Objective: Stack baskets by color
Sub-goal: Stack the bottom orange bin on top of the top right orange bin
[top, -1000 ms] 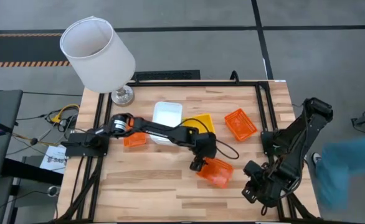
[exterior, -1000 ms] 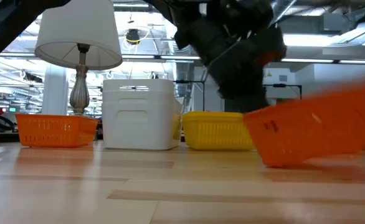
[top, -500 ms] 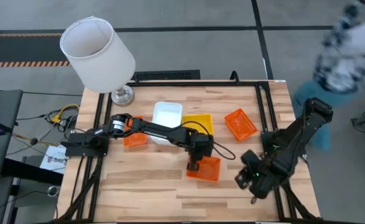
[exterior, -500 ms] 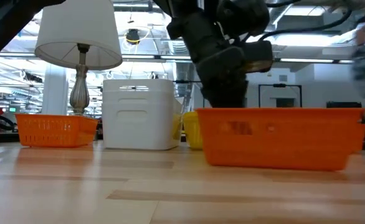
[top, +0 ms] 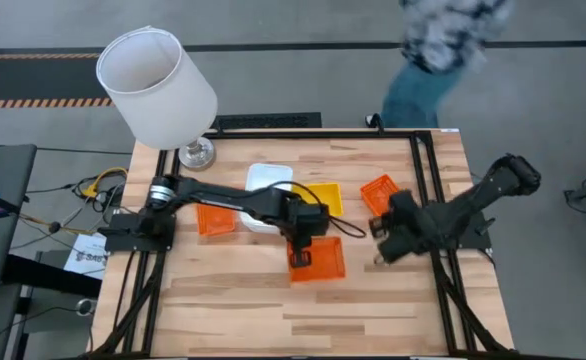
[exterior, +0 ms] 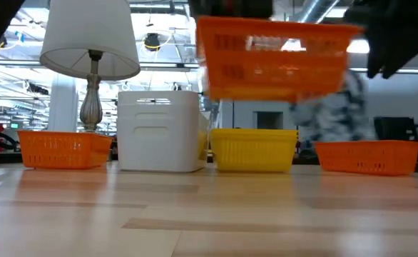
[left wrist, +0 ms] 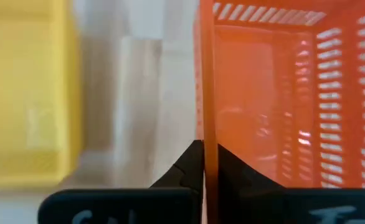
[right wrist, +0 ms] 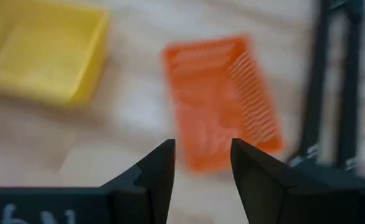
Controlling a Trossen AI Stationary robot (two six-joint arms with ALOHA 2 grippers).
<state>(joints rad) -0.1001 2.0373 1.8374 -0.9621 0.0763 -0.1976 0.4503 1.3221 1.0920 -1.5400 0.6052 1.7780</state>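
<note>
An orange basket (top: 320, 258) hangs above the table's middle, my left gripper (top: 299, 257) shut on its left wall; the low view shows this basket (exterior: 273, 57) well above the others. On the table rest another orange basket (top: 216, 219) at the left, a white basket (top: 269, 184), a yellow basket (top: 325, 196) and a third orange basket (top: 377, 192) at the far right. My right gripper (right wrist: 201, 162) hovers open just near of that third orange basket (right wrist: 223, 102), touching nothing. My left gripper pinches the lifted basket's side wall at its rim (left wrist: 206, 134), one finger inside the basket and one outside. The fingers slant down from the table's left side. The basket hangs about level, open side up, clear of the table.
A lamp with a large white shade (top: 156, 85) stands at the table's far left corner. Black frame rails (top: 420, 170) run along the left and right edges. A person (top: 438, 50) moves past beyond the far edge. Bare wood (top: 233, 310) lies toward the near edge.
The orange basket went from tilted to flat on the table, then my left gripper raised it clear and drew it a little toward the far left. My right gripper swung from the near right corner toward the orange basket at the far right, tipping downward.
</note>
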